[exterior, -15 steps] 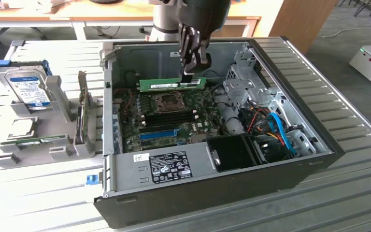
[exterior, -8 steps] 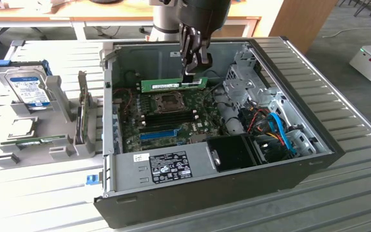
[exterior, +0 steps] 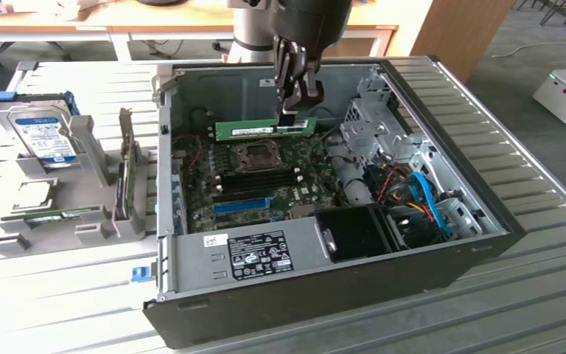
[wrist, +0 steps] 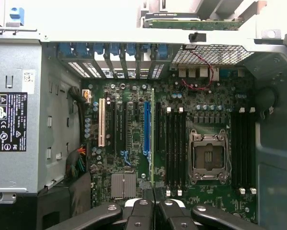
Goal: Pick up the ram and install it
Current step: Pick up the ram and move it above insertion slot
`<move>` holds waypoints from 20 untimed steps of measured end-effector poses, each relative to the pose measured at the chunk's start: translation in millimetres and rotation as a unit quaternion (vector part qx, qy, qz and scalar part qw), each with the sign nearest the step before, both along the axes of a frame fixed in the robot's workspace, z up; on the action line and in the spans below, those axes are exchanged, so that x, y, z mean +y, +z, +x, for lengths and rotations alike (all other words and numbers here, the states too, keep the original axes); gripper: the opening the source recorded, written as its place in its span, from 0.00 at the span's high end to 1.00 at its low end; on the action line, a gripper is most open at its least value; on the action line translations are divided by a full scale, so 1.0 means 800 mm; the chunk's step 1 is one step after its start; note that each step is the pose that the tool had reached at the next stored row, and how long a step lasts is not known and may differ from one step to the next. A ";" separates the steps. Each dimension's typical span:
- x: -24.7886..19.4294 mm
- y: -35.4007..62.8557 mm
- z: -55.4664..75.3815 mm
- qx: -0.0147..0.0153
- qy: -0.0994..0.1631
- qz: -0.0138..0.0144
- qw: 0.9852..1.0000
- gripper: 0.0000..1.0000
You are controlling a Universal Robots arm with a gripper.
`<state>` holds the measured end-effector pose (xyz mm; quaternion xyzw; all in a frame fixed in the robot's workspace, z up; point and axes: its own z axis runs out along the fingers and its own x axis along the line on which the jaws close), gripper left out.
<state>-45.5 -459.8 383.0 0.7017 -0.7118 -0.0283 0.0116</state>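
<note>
The ram (exterior: 263, 129), a long green stick with a white label, hangs level and on edge inside the open computer case (exterior: 460, 251), above the motherboard's far end. My gripper (exterior: 293, 116) comes straight down and is shut on the stick's top edge near its end on the exterior view's right. In the wrist view the ram (wrist: 153, 139) appears edge-on as a thin green line running away from my gripper (wrist: 153, 197), between the blue slot (wrist: 146, 127) and the black memory slots (wrist: 174, 148). The stick is held above the board and sits in no slot.
A CPU socket (exterior: 260, 155) lies just below the ram, with black slots on both sides. The power supply (exterior: 253, 254) and a black cover (exterior: 362, 232) fill the case's near end, with a drive cage (exterior: 371, 122) and cables beside them. A grey rack (exterior: 67, 214) holds a hard drive (exterior: 45, 136).
</note>
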 end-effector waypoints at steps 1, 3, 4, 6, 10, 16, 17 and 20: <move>0.0012 0.000 0.000 0.000 0.000 0.000 1.000 0.88; 0.0036 -0.001 0.000 0.000 0.000 0.000 1.000 0.88; 0.0049 -0.001 0.000 0.000 0.000 0.000 1.000 0.88; 0.0074 -0.001 0.000 0.000 0.000 0.000 1.000 0.88; 0.0130 -0.003 0.000 0.000 0.000 0.000 1.000 0.88; 0.0184 -0.004 0.000 0.000 0.000 0.000 1.000 0.88; 0.0190 -0.005 0.000 0.000 0.000 0.000 1.000 0.88; 0.0205 -0.007 0.000 0.000 -0.001 0.000 1.000 0.88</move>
